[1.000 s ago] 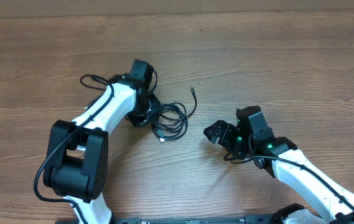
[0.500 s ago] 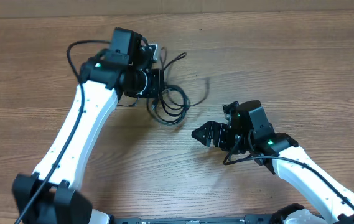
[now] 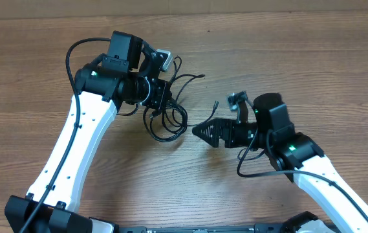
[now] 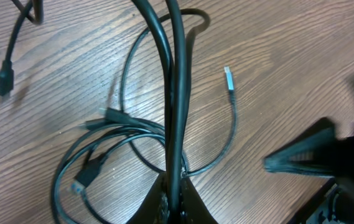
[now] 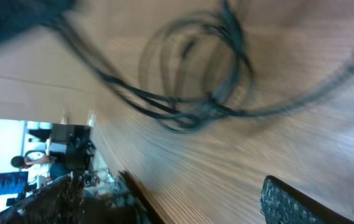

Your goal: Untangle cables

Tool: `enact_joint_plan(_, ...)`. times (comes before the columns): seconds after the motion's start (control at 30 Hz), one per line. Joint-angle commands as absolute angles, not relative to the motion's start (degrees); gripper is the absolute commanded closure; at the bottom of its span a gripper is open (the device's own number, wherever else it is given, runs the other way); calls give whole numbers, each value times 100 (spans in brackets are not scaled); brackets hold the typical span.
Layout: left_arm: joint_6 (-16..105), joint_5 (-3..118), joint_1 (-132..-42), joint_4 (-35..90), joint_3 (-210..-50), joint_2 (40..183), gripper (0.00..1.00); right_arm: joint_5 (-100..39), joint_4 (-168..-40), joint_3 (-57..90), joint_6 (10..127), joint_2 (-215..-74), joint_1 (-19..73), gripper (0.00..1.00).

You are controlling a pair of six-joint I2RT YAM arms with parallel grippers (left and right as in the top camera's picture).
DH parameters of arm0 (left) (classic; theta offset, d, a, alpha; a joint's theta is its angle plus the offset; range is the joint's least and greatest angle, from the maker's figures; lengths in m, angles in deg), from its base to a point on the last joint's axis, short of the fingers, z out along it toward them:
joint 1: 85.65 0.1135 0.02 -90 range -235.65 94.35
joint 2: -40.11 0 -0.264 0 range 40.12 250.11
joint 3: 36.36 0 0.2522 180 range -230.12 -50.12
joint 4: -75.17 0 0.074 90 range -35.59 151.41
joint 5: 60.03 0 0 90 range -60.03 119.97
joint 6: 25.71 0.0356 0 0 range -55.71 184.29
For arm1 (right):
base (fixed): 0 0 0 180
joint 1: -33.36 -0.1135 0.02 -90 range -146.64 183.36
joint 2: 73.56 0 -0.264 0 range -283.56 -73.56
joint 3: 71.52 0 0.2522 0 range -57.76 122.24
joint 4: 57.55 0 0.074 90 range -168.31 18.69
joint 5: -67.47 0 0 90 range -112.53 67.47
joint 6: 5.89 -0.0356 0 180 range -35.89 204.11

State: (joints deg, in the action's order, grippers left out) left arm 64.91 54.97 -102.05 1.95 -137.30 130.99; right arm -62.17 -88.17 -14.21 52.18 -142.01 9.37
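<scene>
Between the fingers of the left tool, clamped shut, run two strands of the cables. Beyond its tips the rest of the bundle hangs in loose loops above the wood surface, with one silver plug off to the side. Near those loops, the right tool stands wide open and grips nothing, its tips pointed at them.

cables: loose bundle hanging in the air, roughly mid-table
left gripper: at the bundle's far edge, strands between its fingers
right gripper: just right of the cables, not touching
</scene>
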Motion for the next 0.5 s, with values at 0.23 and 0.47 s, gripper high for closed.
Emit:
enact_joint_plan(0.23,7426,7431,-10181,208,-13879,12983,96,-5319,-8553,-1209,5245,-14535,972,24)
enact_joint_plan(0.47,7612,7980,-10181,223,-13879,12983,96,-5146,-8596,-1209,5245,-15543,974,39)
